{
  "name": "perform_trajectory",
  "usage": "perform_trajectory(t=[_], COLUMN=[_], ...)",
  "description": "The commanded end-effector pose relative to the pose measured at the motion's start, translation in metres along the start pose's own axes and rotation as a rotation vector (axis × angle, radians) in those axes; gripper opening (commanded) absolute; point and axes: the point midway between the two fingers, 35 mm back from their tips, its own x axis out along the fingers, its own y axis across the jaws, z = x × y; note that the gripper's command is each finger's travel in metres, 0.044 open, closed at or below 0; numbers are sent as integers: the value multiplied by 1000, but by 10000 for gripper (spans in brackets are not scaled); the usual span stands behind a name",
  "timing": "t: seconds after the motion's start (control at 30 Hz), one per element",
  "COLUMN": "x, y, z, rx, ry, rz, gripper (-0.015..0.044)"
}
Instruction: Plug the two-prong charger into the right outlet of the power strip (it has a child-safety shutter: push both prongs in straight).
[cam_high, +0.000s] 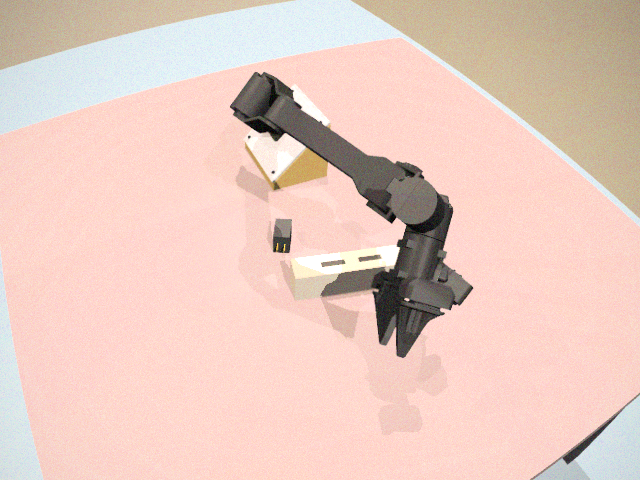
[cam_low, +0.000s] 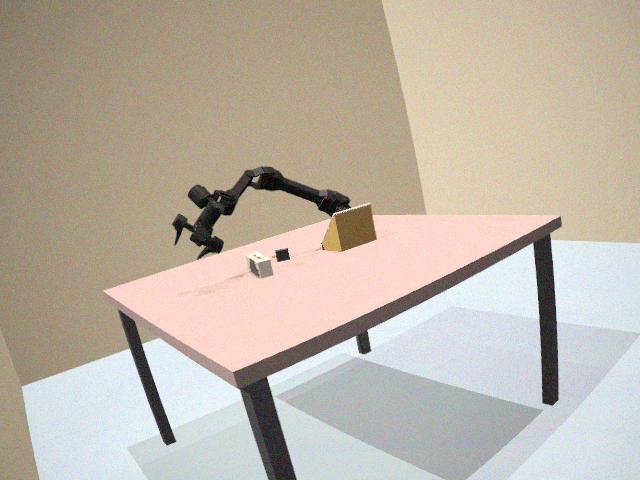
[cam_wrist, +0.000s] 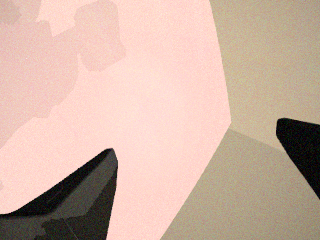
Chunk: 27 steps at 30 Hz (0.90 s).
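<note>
Pink-topped table (cam_high: 155, 361) (cam_low: 413, 268) (cam_wrist: 165, 90), dark legs; beige walls (cam_low: 206, 93) (cam_wrist: 270, 60); pale blue floor (cam_high: 170, 56) (cam_low: 594, 289).

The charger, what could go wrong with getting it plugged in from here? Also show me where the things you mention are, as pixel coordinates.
The open jaws (cam_high: 390, 349) (cam_low: 192, 250) hang beyond the power strip (cam_high: 315, 285) (cam_low: 264, 268), away from the charger (cam_high: 282, 228) (cam_low: 282, 254), so swinging back low might knock the strip. The charger lies with its prongs pointing sideways, while the slots face up; without a turn, they could meet the shutter crooked and jam.
</note>
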Motion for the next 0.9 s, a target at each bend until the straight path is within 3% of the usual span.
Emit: perform_trajectory(t=[0.0,0.87], x=[-1,-15], y=[4,41], z=[-2,-23], rx=[55,399], ry=[-26,-147], rz=[10,146], gripper=[440,440])
